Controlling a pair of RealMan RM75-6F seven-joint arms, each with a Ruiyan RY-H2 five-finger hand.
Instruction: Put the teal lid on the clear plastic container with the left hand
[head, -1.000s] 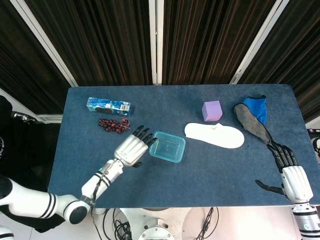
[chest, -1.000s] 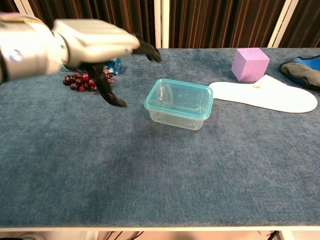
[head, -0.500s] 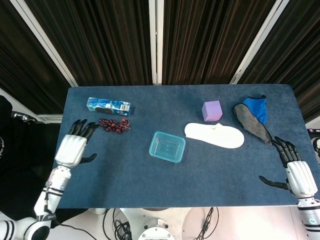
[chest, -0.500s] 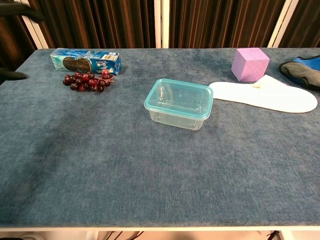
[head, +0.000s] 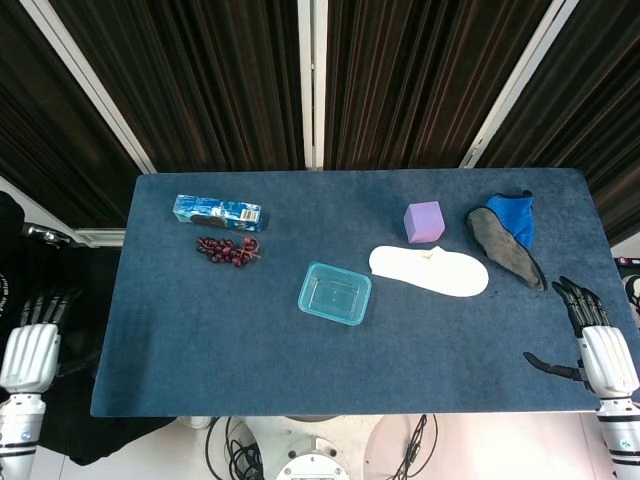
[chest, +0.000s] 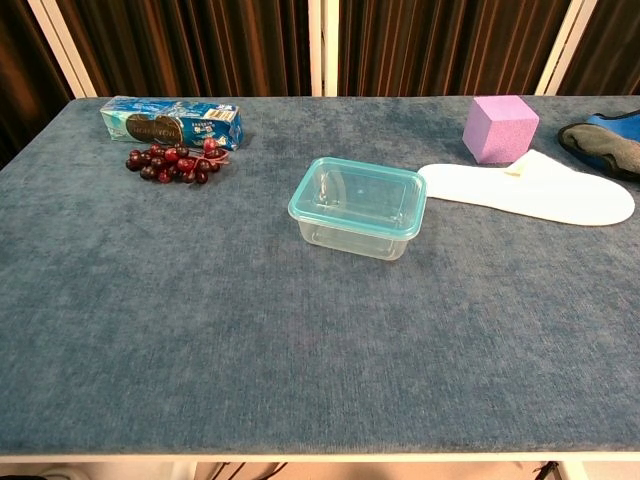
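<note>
**Sitting capped at mid-table — both hands parked off the edges**

Resting near the middle of the blue table (chest: 200, 340), the clear plastic container (chest: 358, 212) is wearing its teal lid (chest: 355, 195) flush on the rim. Off the table's left edge, the left hand (head: 30, 352) is hanging empty, fingers straight and slightly apart. At the right edge, the right hand (head: 597, 352) is holding nothing either — fingers spread, thumb out. Grapes (chest: 168, 163) are lying beside a teal snack box (chest: 172, 120), with a purple cube (chest: 499, 127), white insole (chest: 530, 197) and blue-grey shoe (head: 505, 236) over to the right.

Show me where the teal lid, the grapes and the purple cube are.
teal lid (chest: 358, 192): chest view, top face, seated on the container.
grapes (chest: 170, 163): chest view, middle of the bunch.
purple cube (chest: 499, 130): chest view, front face.
</note>
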